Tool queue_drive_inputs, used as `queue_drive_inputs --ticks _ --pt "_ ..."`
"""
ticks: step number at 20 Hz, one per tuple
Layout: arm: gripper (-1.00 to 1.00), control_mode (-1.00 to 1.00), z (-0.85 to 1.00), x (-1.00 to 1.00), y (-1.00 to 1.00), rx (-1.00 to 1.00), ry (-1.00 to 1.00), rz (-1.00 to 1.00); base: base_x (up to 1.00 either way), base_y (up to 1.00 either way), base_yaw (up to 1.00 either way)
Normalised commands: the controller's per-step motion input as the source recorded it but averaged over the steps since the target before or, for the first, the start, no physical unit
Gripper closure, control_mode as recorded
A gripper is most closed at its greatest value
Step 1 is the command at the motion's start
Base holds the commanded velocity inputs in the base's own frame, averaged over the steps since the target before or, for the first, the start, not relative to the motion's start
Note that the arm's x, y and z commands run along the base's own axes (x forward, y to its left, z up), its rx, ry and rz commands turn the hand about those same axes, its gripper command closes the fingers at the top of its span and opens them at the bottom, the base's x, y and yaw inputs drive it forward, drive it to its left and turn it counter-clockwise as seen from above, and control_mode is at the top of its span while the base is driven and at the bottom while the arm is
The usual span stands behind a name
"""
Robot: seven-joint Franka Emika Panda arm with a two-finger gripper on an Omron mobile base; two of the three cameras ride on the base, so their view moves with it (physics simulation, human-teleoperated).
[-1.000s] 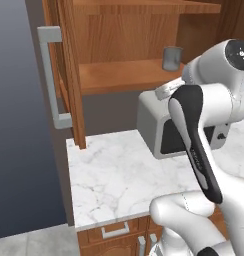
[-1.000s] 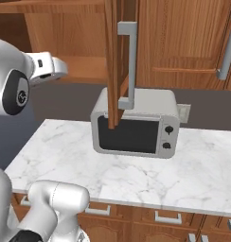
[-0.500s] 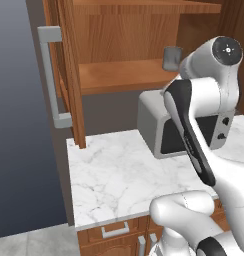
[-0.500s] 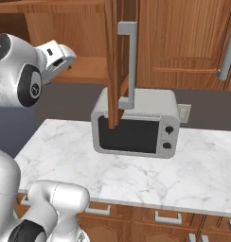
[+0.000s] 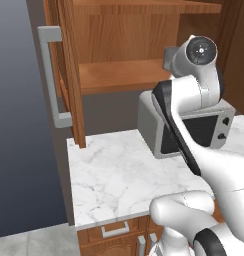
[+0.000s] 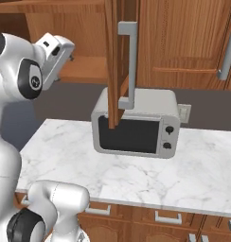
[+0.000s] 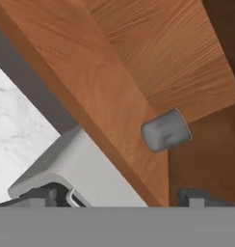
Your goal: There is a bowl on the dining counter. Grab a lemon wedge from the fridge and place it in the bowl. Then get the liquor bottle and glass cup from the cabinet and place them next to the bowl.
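Reaching up w/ my gripper (image 7: 124,195) toward the open wall cabinet (image 5: 119,45), jaws spread wide apart, nothing between them. Hand view is rolled hard: the two dark fingertips (image 7: 45,195) sit at the bottom edge, one each side, well apart.

Glass cup (image 7: 166,130), small, grey, frosted-looking, stands on the lower cabinet shelf (image 5: 121,75), toward the back, near the right side wall. In the hand view it's ahead of my jaws, not touching them. From the left base view the cup (image 5: 170,56) is mostly hidden behind my wrist; just a grey bit shows.

Cabinet door (image 5: 69,75) hangs swung open w/ its long grey handle (image 5: 51,75); in the right base view the door edge & handle (image 6: 129,66) cut down in front of the microwave (image 6: 136,123).

Microwave is grey w/ a dark window, sitting on the white veined marble counter (image 5: 119,175), right below the shelf. My hand (image 6: 56,54) is level w/ the shelf's front edge, above the microwave's left end. Wooden drawers (image 6: 169,220) w/ grey pulls run under the counter.
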Motion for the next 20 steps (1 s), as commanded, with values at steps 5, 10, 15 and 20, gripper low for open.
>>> queue_drive_inputs --ticks 5,10,15,20 --pt "-1.0 -1.0 0.03 0.24 -0.21 -0.09 0.03 0.0 0.0 0.0 0.0" --pt "-1.0 -1.0 0.01 0.34 -0.28 -0.1 0.0 0.0 0.0 0.0 0.0" --pt "-1.0 -1.0 0.0 0.4 -0.27 -0.11 0.0 0.0 0.0 0.0 0.0" --pt "-1.0 -1.0 0.0 0.49 -0.2 -0.07 0.0 0.0 0.0 0.0 0.0"
